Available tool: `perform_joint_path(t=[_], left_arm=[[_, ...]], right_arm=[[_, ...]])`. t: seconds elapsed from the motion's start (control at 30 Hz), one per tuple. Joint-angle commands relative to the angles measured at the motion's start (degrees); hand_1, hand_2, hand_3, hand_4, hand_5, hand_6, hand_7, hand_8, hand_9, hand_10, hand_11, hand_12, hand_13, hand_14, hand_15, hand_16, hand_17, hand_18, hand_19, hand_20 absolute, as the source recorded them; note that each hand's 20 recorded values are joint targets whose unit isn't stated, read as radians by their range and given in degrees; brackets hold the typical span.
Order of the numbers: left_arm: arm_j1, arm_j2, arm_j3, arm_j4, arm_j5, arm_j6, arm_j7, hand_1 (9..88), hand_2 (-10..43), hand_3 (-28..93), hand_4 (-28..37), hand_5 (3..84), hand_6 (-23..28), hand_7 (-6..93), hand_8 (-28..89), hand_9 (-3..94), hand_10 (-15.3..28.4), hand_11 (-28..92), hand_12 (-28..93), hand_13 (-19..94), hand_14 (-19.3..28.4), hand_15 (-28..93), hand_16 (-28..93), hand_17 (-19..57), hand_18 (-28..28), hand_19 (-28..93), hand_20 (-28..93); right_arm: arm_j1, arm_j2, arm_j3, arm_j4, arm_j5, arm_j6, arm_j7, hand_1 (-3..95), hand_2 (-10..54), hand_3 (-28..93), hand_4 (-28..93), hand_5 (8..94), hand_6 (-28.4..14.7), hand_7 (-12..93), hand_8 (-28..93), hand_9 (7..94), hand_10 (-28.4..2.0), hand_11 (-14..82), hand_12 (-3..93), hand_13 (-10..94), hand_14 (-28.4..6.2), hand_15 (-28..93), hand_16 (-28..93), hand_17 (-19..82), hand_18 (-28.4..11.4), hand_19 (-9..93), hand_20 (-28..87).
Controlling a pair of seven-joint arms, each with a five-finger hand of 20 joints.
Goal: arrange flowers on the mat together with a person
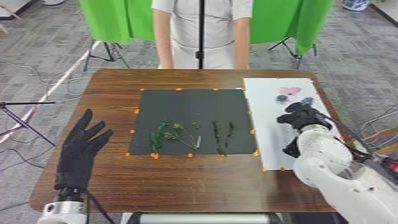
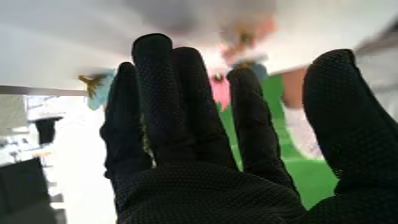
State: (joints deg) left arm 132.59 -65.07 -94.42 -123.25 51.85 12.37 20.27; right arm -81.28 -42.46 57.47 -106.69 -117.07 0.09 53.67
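The right hand (image 1: 306,116) was held over the white sheet (image 1: 274,132), wide, with its fingers extended and its thumb set apart. At the sheet's far end, a pink flower (image 1: 290,91) was placed, with two bluish flowers (image 1: 282,99) near it. Green stems (image 1: 160,135) were laid upright to the view, side by side, on the near half of the dark mat (image 1: 182,105). To the mat's left, the left hand (image 1: 76,157) was held with straight, slightly spread fingers.

A brown table (image 1: 187,182) bears a dark mat (image 1: 178,107), white sheet (image 1: 268,122), orange tabs (image 1: 189,155).
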Motion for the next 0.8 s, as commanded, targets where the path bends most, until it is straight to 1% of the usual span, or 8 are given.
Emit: perform_joint_path(t=[0.03, 0.1, 0.27, 0.33, 0.4, 0.47, 0.63, 0.8], left_arm=[[-0.3, -0.1, 0.13, 0.31, -0.49, 0.07, -0.19, 19.7, 5.0, 76, -28.3, 26.3, 0.0, 10.8, -9, 30.3, 14.4, 14, 12, 25, 20.5, 30, -4, -8.3, 25.7, 51, 6], [-0.3, -0.06, 0.21, 0.3, -0.5, -0.02, -0.06, 19.8, 5.0, 76, -28.3, 26.3, 0.0, 10.8, -9, 30.3, 14.4, 14, 12, 25, 20.5, 30, -4, -8.3, 25.7, 51, 6], [-0.4, -0.02, 0.2, 0.34, -0.71, 0.1, 0.23, 19.9, 5.0, 76, -28.3, 26.4, 0.0, 10.9, -10, 30.3, 14.4, 14, 11, 25, 20.6, 30, -4, -8.3, 25.7, 52, 6], [-0.4, 0.06, 0.24, 0.36, -0.88, 0.08, 0.43, 19.9, 5.0, 76, -28.3, 26.5, 0.2, 10.8, -10, 30.2, 14.4, 14, 12, 25, 20.5, 30, -4, -8.3, 25.7, 52, 6], [-0.4, 0.08, 0.25, 0.38, -0.85, 0.13, 0.44, 20.0, 5.0, 76, -28.3, 26.5, 0.2, 10.9, -10, 30.2, 14.4, 14, 12, 25, 20.5, 31, -4, -8.3, 25.7, 52, 6], [-0.5, -0.07, 0.23, 0.42, -0.88, 0.04, 0.44, 20.0, 5.0, 76, -28.3, 26.5, 0.2, 10.8, -10, 30.3, 14.5, 14, 12, 25, 20.5, 31, -4, -8.3, 25.7, 52, 6], [0.0, -0.35, -0.31, 0.17, -0.78, 0.15, 0.52, 20.1, 5.1, 76, -28.3, 26.5, 0.2, 10.8, -9, 30.3, 14.4, 14, 12, 25, 20.5, 31, -4, -8.3, 25.7, 52, 6], [1.1, -0.62, -1.29, -0.22, -0.81, 0.37, 0.72, 20.1, 5.1, 76, -28.3, 26.5, 0.2, 10.9, -10, 30.2, 14.4, 14, 11, 25, 20.4, 31, -4, -8.3, 25.7, 52, 6]], right_arm=[[6.0, 1.1, -7.5, 4.1, -4.2, -3.5, 0.8, 31.2, 1.1, 68, -21, 42.1, 2.2, 15, -10, 49.6, -18.6, 32.1, 18.1, 49, -16.2, 63, 11, 13, -25.5, 65, 31], [7.1, 1.5, -10.4, 5.1, -6.5, -3.2, 0.2, 32.9, 0.1, 68, -21, 43.9, 2.7, 16, -11, 49.9, -18.1, 31.6, 17.9, 49, -16.0, 62, 11, 13, -25.5, 65, 31], [10.3, 1.9, -18.6, 7.9, -13.3, 1.1, 0.2, 43.0, -5.1, 67, -24, 57.8, 4.3, 20, -12, 61.5, -12.3, 31.7, 17.1, 59, -10.9, 56, 13, 17, -24.2, 65, 30], [10.6, 1.8, -20.2, 8.6, -14.7, 2.5, 0.3, 50.6, -8.3, 63, -25, 63.9, 4.6, 22, -6, 69.4, -10.4, 25.8, 23.2, 64, -8.5, 54, 17, 19, -23.0, 66, 30], [10.3, 1.8, -20.9, 8.9, -15.2, 4.4, 0.4, 56.2, -9.3, 61, -26, 72.2, 5.3, 24, -3, 80.6, -7.2, 14.5, 33.9, 70, -4.6, 48, 27, 21, -20.7, 67, 31], [9.8, 2.0, -21.1, 8.7, -15.4, 5.7, 0.4, 58.8, -9.5, 60, -27, 76.7, 5.4, 25, -1, 86.1, -5.6, 12.7, 36.5, 74, -2.8, 47, 29, 23, -19.3, 68, 32], [8.3, 1.9, -19.9, 8.1, -17.2, 9.4, 0.7, 60.8, -9.5, 59, -28, 79.3, 5.4, 24, 0, 89.6, -3.9, 12.9, 38.1, 78, -1.4, 46, 31, 24, -17.9, 70, 33], [7.2, 0.8, -17.5, 3.1, -19.5, 14.1, -0.5, 61.3, -9.5, 60, -28, 80.1, 4.8, 24, 0, 90.2, -3.7, 12.8, 38.9, 78, -1.4, 46, 31, 24, -17.6, 70, 33]])
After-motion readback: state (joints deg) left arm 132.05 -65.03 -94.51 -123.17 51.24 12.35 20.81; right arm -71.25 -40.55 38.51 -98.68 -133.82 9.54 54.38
